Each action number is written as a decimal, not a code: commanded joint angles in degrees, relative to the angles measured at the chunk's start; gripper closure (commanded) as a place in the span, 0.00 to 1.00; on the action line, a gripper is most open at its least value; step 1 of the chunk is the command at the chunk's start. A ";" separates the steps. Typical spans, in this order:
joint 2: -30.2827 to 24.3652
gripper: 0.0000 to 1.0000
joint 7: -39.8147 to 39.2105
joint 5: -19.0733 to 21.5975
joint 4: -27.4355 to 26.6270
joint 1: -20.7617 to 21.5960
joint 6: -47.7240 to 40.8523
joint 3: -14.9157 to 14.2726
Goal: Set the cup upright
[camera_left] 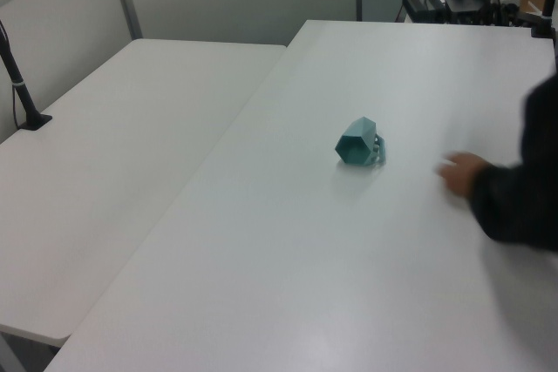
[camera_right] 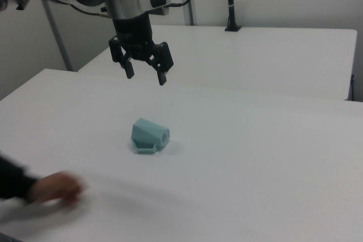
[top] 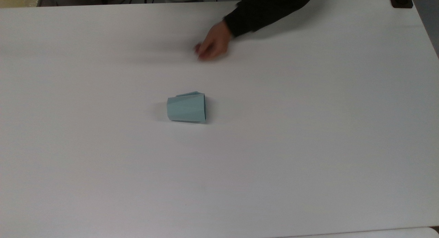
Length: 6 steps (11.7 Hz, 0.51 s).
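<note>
Lying on its side near the middle of the white counter: the pale teal cup, faceted wall down, not yet upright. Long axis running along the top view's left-right line, narrower base toward the top view's left, wider rim toward the top view's right, small handle tab on the far edge. In the right view, base and handle tab turned toward the camera.

Hanging above and behind the cup in the right view, toward the right view's left: the claw, fingers spread wide, empty, pointing down, well apart from the cup.

Also over the counter: a person's hand in a dark sleeve, blurred, apart from the cup, nearer it than the claw by the look of things.

Likely needed next: descent toward the cup, fingers set across its short width, then a tilt onto the base.
</note>
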 commanded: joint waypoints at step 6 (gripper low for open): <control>-0.85 0.00 -1.14 -1.93 -0.92 1.09 -0.54 -0.68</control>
